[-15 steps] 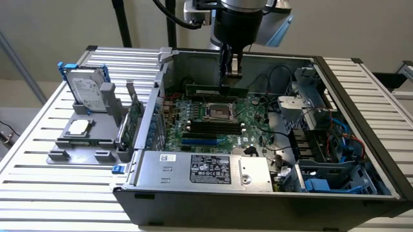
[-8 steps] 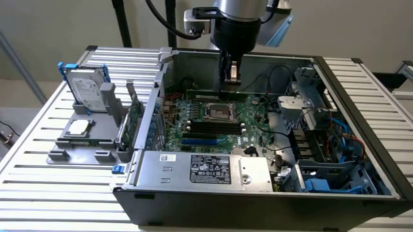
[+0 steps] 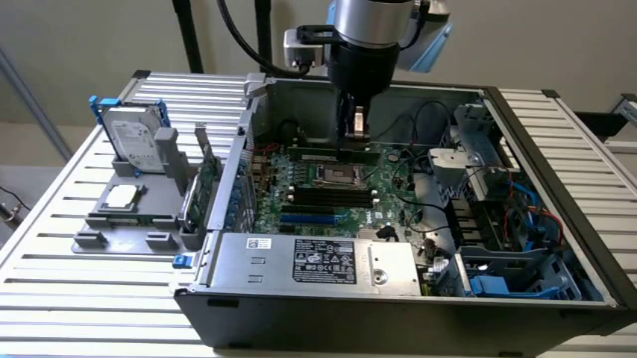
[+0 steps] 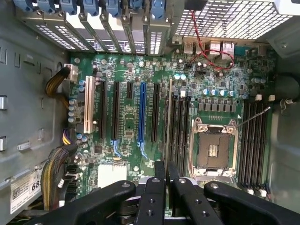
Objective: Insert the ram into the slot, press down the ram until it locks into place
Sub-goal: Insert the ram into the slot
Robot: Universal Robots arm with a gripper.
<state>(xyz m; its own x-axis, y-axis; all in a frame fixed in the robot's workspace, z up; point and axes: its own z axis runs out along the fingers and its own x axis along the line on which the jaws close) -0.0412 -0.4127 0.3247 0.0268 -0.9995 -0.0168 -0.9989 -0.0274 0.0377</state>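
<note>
The ram (image 3: 324, 154) is a thin green stick standing on edge, low over the motherboard (image 3: 393, 198), above the slot bank in front of the processor socket (image 3: 332, 175) inside the open case. My gripper (image 3: 356, 136) comes straight down onto it, off-centre toward the exterior view's right end. In the wrist view the ram (image 4: 168, 122) shows edge-on as a pale line running out from my gripper (image 4: 166, 176), whose fingers are shut on it. It lines up along the outermost black slot of the bank (image 4: 180, 126) beside the socket (image 4: 213, 147). That slot lies hidden beneath the stick, so its seating is unclear.
More black slots (image 4: 253, 140) lie across the socket, and a blue slot (image 4: 142, 112) sits among the expansion slots. Case walls (image 3: 249, 142) ring the board, with a power supply (image 3: 318, 261) in front and drive cages (image 3: 497, 186) beside. A hard drive (image 3: 134, 138) stands outside the case.
</note>
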